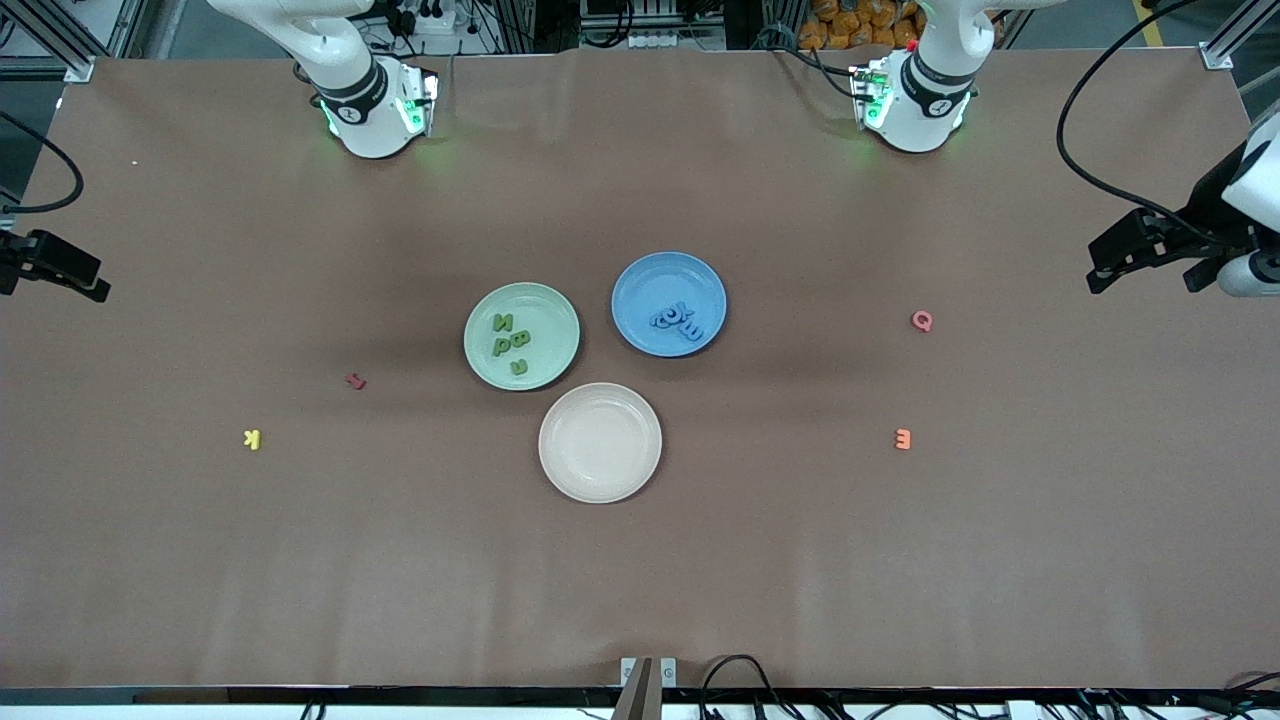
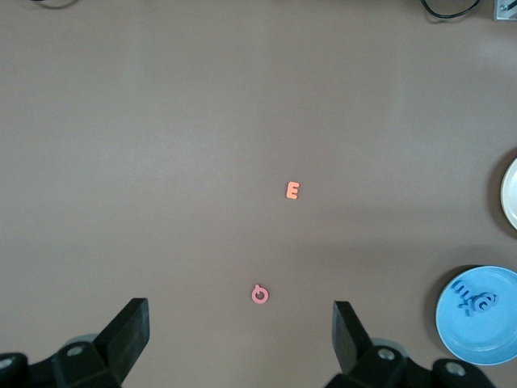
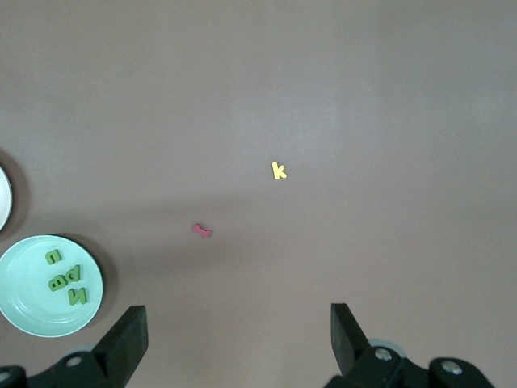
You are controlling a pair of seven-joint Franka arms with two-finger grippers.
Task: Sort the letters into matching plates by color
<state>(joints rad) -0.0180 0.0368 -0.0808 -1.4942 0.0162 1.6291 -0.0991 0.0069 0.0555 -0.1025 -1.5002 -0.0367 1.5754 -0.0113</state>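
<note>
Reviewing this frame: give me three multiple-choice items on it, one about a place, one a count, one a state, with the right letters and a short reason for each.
1. Where does the yellow letter lie?
A. in the blue plate
B. on the table toward the right arm's end
C. in the beige plate

2. How many letters lie loose on the table?
A. two
B. four
C. seven

3. What is the state of the beige plate?
A. empty
B. holds green letters
C. upside down

Key: 1 B, it sits on bare table. 2 B: yellow, red letter, pink letter, orange letter. 3 A, nothing lies in it.
</note>
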